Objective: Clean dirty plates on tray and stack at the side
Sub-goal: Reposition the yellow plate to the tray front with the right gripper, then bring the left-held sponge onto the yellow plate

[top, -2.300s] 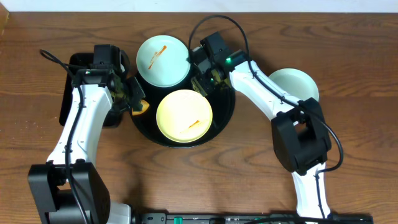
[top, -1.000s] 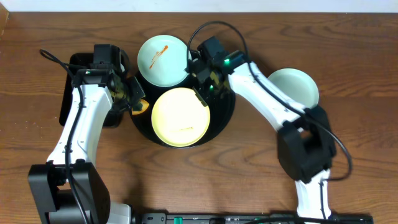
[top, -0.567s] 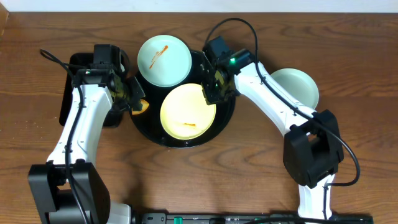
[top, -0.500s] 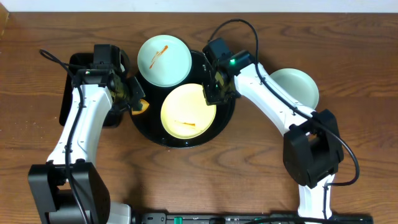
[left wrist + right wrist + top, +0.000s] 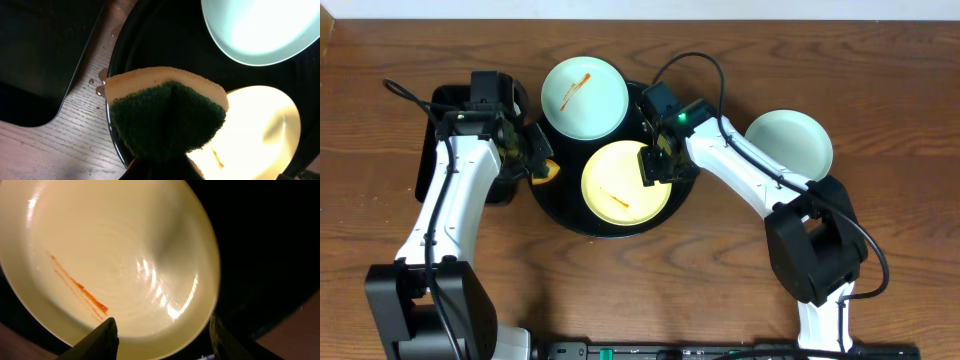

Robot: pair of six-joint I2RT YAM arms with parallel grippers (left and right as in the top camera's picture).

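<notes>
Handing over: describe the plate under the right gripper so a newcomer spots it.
Start at the round black tray at the centre of the overhead view. Of the two plates on it, take the one under the right gripper. It is the pale yellow plate; its neighbour is a blue-green plate.

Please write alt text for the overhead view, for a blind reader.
A yellow plate with a sauce streak lies on the round black tray, the right gripper open over its edge. The left gripper holds a sponge at the tray's rim.
</notes>
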